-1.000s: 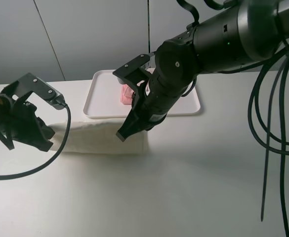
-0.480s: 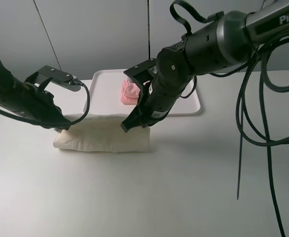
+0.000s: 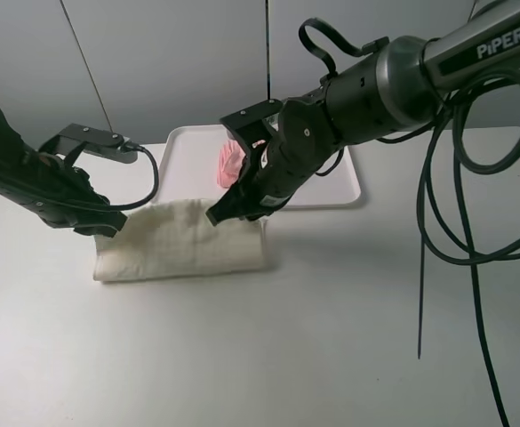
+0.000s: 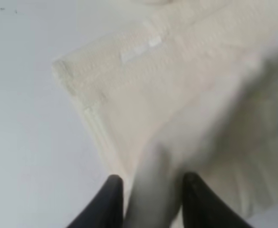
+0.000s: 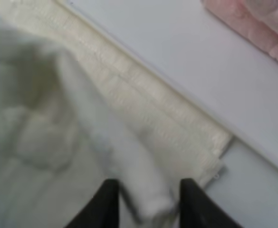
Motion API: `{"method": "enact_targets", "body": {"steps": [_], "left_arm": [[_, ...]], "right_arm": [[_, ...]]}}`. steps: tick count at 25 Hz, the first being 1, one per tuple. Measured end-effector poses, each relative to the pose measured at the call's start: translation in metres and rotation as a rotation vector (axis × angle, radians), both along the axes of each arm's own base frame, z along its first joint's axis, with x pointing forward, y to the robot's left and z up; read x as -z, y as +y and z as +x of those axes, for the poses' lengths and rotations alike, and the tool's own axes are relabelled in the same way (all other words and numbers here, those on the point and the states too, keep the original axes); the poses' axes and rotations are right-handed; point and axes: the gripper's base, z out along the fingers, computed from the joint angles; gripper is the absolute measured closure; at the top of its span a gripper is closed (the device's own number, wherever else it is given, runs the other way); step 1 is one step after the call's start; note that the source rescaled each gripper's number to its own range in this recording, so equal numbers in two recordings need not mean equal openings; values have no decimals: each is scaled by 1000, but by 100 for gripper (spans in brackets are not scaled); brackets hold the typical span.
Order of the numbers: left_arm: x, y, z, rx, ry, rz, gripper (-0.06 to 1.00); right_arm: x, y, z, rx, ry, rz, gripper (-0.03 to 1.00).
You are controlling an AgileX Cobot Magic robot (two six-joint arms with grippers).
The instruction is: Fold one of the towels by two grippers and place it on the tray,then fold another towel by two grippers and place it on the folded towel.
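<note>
Setting: robotics lab bench. Plain white tabletop [image 3: 313, 356] against bare grey wall panels [image 3: 171, 62] with vertical seams; black left arm [image 3: 20, 169] and right arm [image 3: 393, 84], the latter marked PIPER, trail loose black cables [image 3: 424, 209]. Staged props on the bench: a cream towel [image 3: 184, 245] and a white tray [image 3: 340, 182].

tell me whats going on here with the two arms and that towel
Two robot arms are folding a cream towel on the white table. The left gripper pinches its far left corner and the right gripper its far right corner, both shut on fabric. A pink towel already lies on the tray behind, so this looks like the second towel, not yet folded and placed.
</note>
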Motion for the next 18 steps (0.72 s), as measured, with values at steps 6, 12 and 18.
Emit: {"method": "enact_targets", "body": {"steps": [6,12,18], "left_arm": [[0,4,1,-93,5,3,11],[-3,6,5,-188,72,-10,5],[5,31,24,-361,309,20,4]], "right_arm": [[0,-1,0,2,12,-11,-1],[-16,-4,11,55,103,-60,-3],[-33,-3,19,59,137,-74,-3]]}}
